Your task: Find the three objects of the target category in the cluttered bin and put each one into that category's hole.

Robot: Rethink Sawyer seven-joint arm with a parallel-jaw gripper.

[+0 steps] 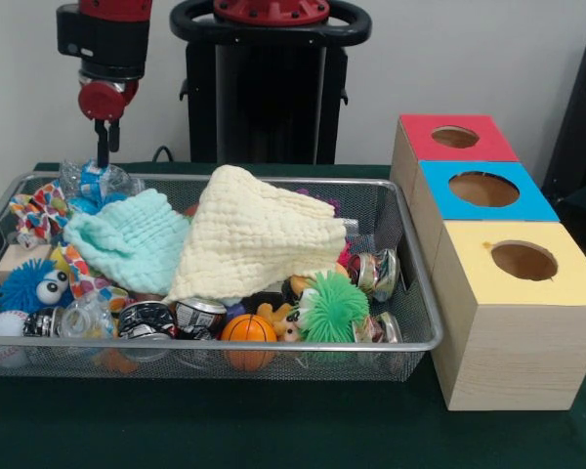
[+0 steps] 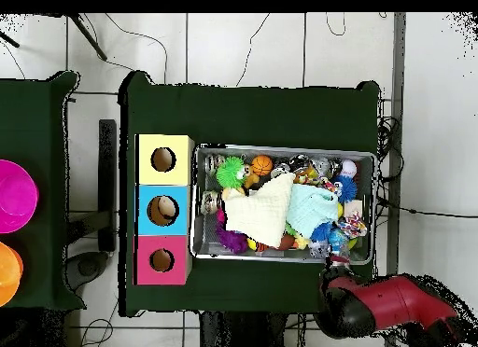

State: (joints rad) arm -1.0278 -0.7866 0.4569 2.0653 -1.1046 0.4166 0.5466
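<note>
A wire-mesh bin (image 1: 410, 293) (image 2: 199, 241) holds a heap of small things. A pale yellow cloth (image 1: 259, 234) (image 2: 263, 211) and a mint cloth (image 1: 132, 239) (image 2: 313, 208) cover the middle. Around them lie an orange basketball (image 1: 248, 329), a green spiky ball (image 1: 332, 308) (image 2: 230, 172), a blue fuzzy toy with eyes (image 1: 29, 285), a baseball (image 1: 5, 327) and small cans (image 1: 197, 315). My gripper (image 1: 104, 149) (image 2: 334, 261) hangs open and empty over the bin's far left corner in the front view, just above a clear plastic bottle with a blue label (image 1: 98, 184).
Three wooden boxes stand beside the bin, each with a round hole on top: red (image 1: 455, 137) (image 2: 161, 260), blue (image 1: 483, 189) (image 2: 163, 210) and yellow (image 1: 523, 260) (image 2: 163, 159). A magenta disc (image 2: 14, 196) lies on a neighbouring table.
</note>
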